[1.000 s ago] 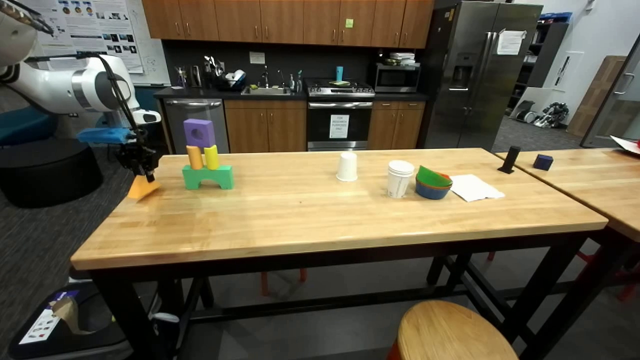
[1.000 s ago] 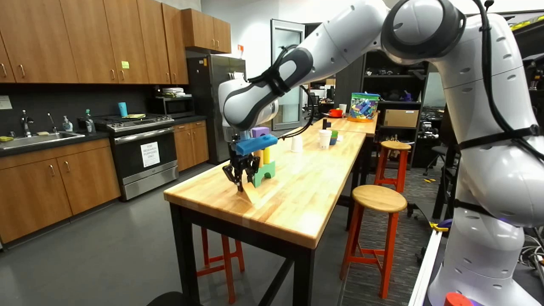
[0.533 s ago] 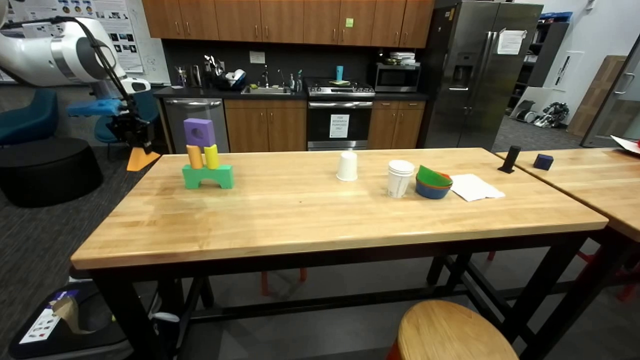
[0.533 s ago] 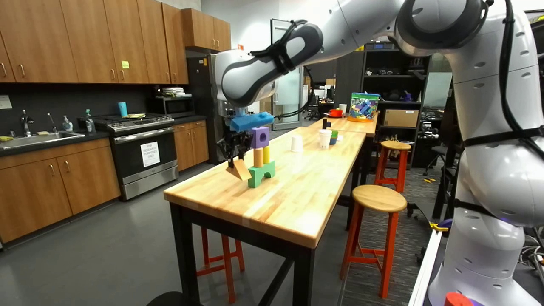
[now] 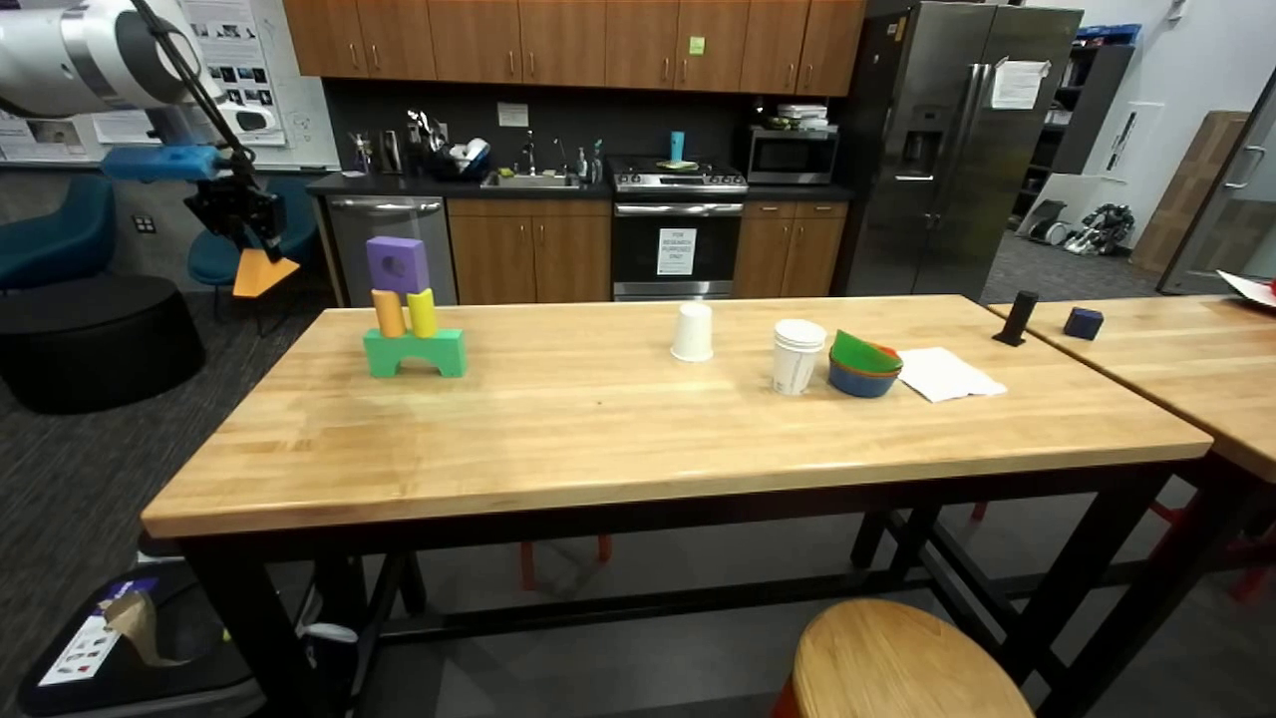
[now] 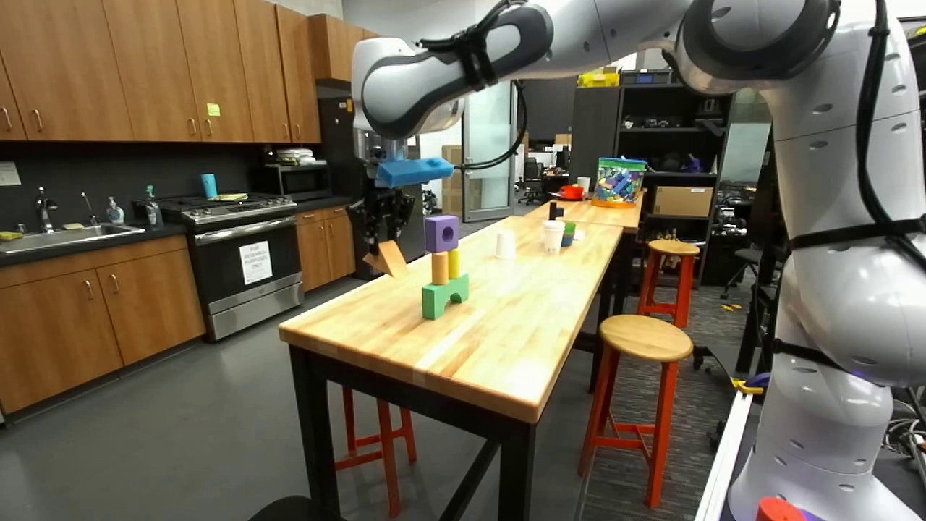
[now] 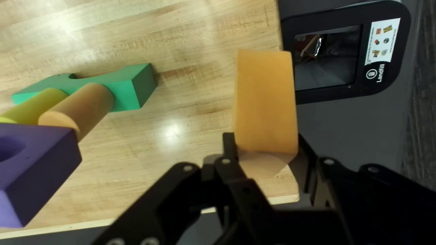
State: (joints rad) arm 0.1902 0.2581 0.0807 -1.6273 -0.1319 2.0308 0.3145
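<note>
My gripper (image 5: pixel 261 249) is shut on an orange wedge-shaped block (image 5: pixel 262 273) and holds it in the air above the table's end, level with the tower's upper part. In the wrist view the block (image 7: pixel 265 102) sits tilted between the two fingertips (image 7: pixel 265 143). Beside it stands a block tower. A green arch (image 5: pixel 415 354) is its base. An orange cylinder (image 5: pixel 389 313) and a yellow cylinder (image 5: pixel 422 313) stand upright on the arch. A purple block with a round hole (image 5: pixel 397 264) lies across both cylinders. The gripper (image 6: pixel 380 246) is apart from the tower.
On the wooden table (image 5: pixel 598 439) stand an upside-down white cup (image 5: pixel 692 332), stacked white cups (image 5: pixel 796 357), nested bowls (image 5: pixel 863 369) and white paper (image 5: pixel 947 375). A black bin marked Landfill (image 7: pixel 327 95) is beside the table end. Stools (image 6: pixel 646 338) stand alongside.
The gripper has risen from near the tabletop with the orange wedge in it and shifted left in both exterior views. The tower has not moved.
</note>
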